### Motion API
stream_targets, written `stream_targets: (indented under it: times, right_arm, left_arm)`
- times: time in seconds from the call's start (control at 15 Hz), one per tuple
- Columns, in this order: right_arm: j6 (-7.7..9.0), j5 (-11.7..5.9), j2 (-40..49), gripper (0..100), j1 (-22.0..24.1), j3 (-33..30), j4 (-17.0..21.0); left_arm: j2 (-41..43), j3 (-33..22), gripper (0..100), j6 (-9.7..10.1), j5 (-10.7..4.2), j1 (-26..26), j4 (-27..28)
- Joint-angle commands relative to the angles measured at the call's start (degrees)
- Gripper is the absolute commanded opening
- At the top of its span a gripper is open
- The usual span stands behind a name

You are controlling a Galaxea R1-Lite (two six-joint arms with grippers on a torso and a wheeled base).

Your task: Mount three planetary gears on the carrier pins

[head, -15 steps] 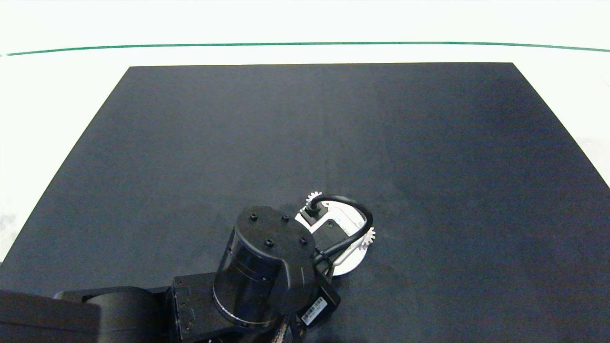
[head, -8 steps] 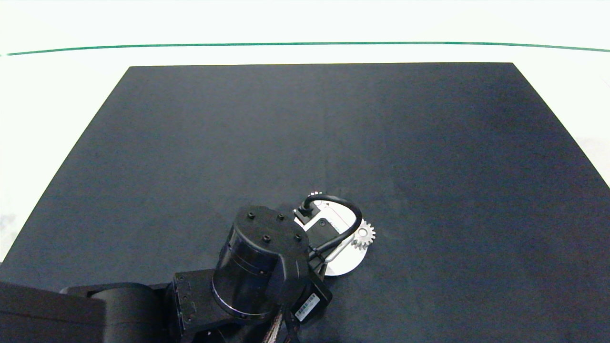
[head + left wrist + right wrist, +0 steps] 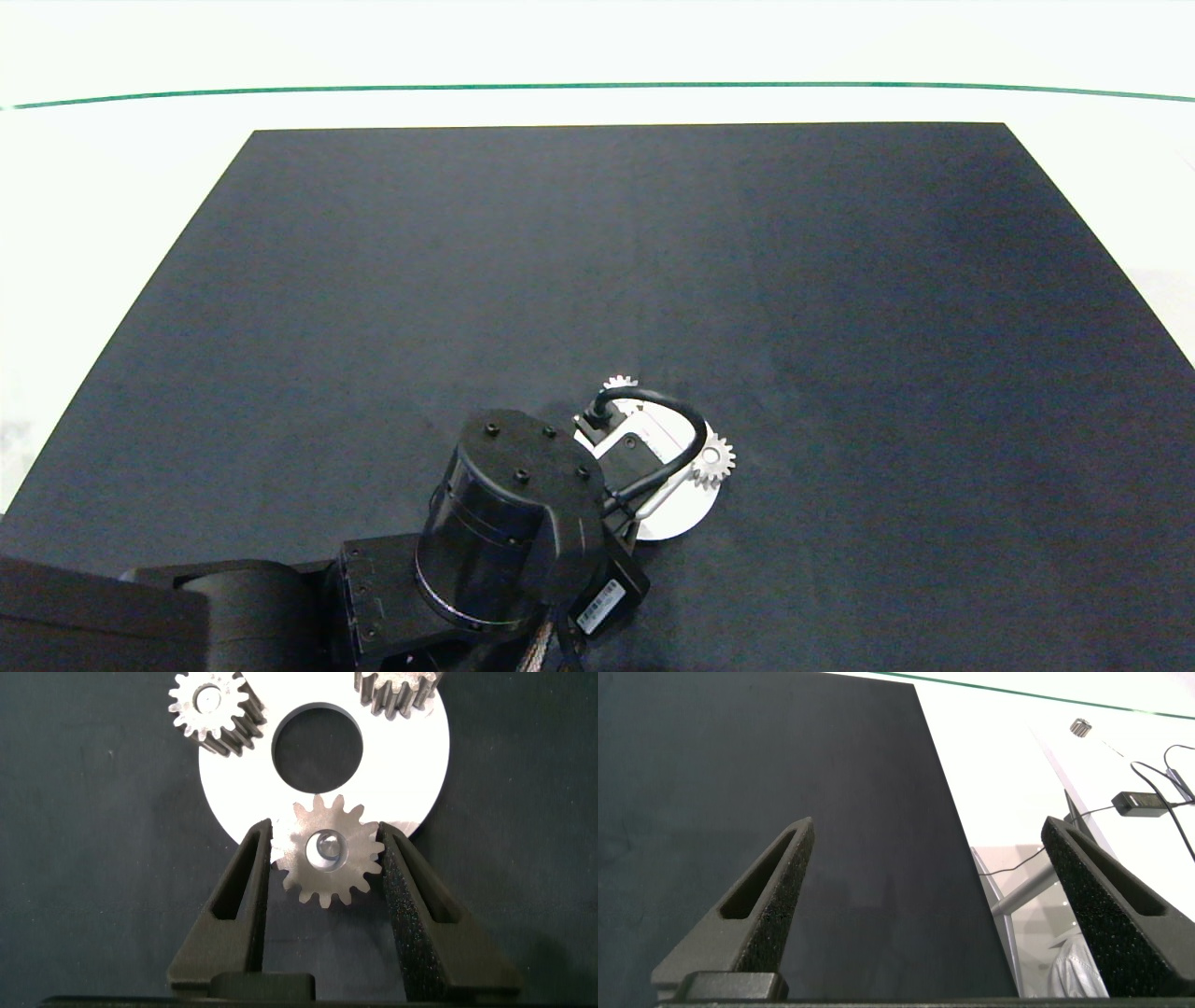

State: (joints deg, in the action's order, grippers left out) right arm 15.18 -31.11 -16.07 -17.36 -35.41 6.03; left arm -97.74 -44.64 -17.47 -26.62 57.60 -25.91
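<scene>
Gears [image 3: 329,851]: silvery metal, dull sheen, machined teeth. Disc [image 3: 411,765]: smooth white, satin finish. Mat [image 3: 840,308]: dark, matt, cloth-like; finger pads [image 3: 408,891]: black, coarse foam.

A dark mat [image 3: 653,261] covers most of a pale desk [image 3: 112,187], its edges leaving a light border on the far side and at both flanks. A thin green line [image 3: 597,87] runs across the desk beyond the mat's far edge. Off the desk's side, in the right wrist view, a small black box [image 3: 1136,800] lies on a thin dark cable [image 3: 1167,775], near a small grey cylindrical part [image 3: 1080,726] on the white surface.
</scene>
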Motion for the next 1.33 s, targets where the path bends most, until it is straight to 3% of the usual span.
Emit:
stream_targets:
  times: [0.07, 0.33, 1.33]
  right_arm:
    - [0.12, -0.09, -0.28, 100, 0.04, 0.08, 0.03]
    - [0.12, -0.09, -0.28, 100, -0.04, -0.01, 0.03]
    - [0.12, -0.09, -0.37, 100, -0.04, -0.18, 0.03]
  left_arm:
    - [-0.78, -0.36, 7, -0.02, -0.18, 0.32, -0.37]
    - [-2.28, -0.01, 7, -0.11, -0.18, 0.23, -3.71]
    - [-1.48, 1.49, 7, -0.46, -0.09, -0.91, -3.54]
